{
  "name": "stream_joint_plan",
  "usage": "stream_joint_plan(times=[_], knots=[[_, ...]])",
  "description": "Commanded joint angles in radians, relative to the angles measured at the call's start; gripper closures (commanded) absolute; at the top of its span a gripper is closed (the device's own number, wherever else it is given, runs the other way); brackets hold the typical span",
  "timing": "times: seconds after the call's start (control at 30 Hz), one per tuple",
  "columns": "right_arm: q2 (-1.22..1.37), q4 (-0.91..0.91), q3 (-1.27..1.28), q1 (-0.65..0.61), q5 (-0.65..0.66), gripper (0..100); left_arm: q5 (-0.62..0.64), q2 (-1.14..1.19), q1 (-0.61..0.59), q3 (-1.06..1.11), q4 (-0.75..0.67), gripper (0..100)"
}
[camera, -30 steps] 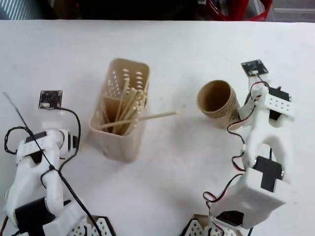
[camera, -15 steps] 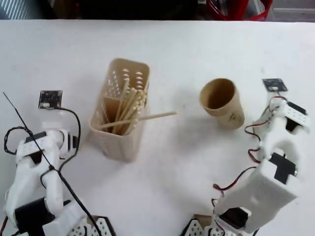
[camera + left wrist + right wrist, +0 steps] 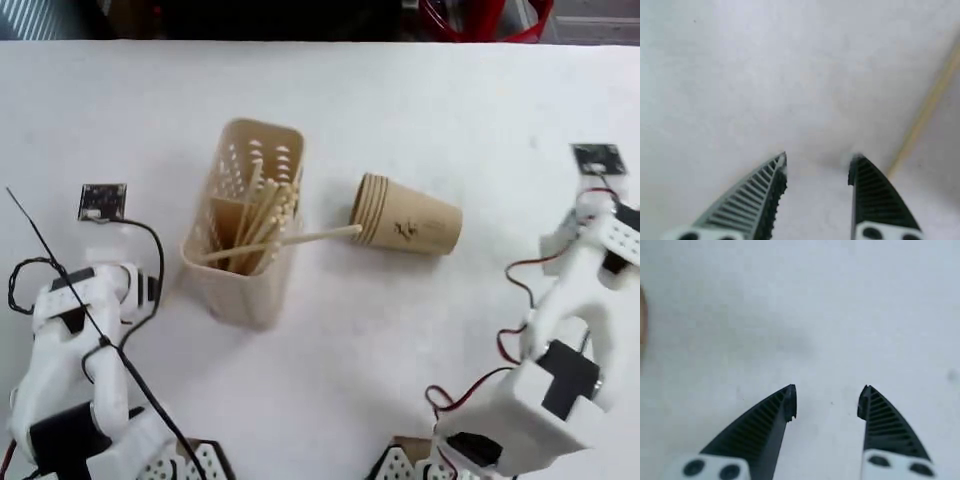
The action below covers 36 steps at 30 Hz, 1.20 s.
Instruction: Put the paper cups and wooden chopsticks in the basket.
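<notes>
Paper cups: lying on their side, rim toward basket, base toward the nearer right arm.
Right gripper: fingers apart, empty.
Left gripper: apart, empty.

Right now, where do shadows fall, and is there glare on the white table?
High view: even light, no harsh glare on the white table; the beige slotted plastic basket and the brown paper cups lying sideways cast only faint shadows. Left wrist view: a dim shadow under the left gripper. Right wrist view: a faint grey patch beyond the right gripper.
</notes>
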Motion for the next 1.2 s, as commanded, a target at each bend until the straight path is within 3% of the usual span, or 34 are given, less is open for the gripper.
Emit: stream_joint_plan(times=[0.0,0.17,0.37,0.7,1.17], knots=[[-0.085,0.042,-0.072,-0.171,-0.071,78.7,-0.012,-0.004,-0.002,-0.005,0.025,79],[-0.101,0.12,-0.163,-0.354,-0.212,78.8,-0.012,-0.004,-0.002,-0.005,0.025,79],[-0.097,0.142,-0.221,-0.429,-0.318,78.8,-0.012,-0.004,-0.002,-0.005,0.025,79],[0.085,0.102,-0.226,-0.421,-0.302,78.7,-0.012,-0.004,-0.002,-0.005,0.025,79],[0.183,0.071,-0.198,-0.194,-0.161,78.7,-0.012,-0.004,-0.002,-0.005,0.025,79]])
